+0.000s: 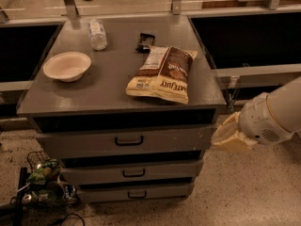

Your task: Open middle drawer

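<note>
We are aiming for the handle (134, 173) of the middle drawer (89, 174), below-left of the gripper (229, 136) (open or closed, we cannot tell), planning a level pull.

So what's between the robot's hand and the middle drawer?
Nothing. In the camera view the gripper hangs off the cabinet's right side, level with the top drawer; only bare speckled floor shows between it and the middle drawer.
</note>
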`<state>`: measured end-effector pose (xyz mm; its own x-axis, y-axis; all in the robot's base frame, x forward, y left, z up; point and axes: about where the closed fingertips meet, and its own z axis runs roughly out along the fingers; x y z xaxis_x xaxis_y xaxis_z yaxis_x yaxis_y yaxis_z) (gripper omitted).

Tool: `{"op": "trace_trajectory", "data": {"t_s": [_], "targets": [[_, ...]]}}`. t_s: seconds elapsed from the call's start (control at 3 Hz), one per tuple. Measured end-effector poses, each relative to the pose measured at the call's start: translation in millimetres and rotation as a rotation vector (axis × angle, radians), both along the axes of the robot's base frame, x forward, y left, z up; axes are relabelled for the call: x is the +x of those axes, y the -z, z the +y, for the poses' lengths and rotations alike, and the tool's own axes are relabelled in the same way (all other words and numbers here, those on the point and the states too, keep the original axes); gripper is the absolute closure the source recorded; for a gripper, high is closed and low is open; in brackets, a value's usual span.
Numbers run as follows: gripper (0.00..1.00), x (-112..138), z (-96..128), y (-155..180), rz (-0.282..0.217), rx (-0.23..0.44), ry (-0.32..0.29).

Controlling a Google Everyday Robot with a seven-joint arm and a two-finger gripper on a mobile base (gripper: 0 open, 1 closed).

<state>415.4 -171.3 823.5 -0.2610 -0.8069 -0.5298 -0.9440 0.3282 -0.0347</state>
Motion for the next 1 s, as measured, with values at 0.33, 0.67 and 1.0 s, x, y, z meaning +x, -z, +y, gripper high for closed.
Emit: {"op": "trace_trajectory", "data": {"t_s": [0.33,0.67,1.0], "targets": [[1.00,-9.3,1.0,54.0,0.064,0.040,-0.007],[1.00,-9.6,1.7,54.9,0.059,0.034,0.000],[1.00,-6.5,17.9,60.5,0.042,0.085,0.016]]}}
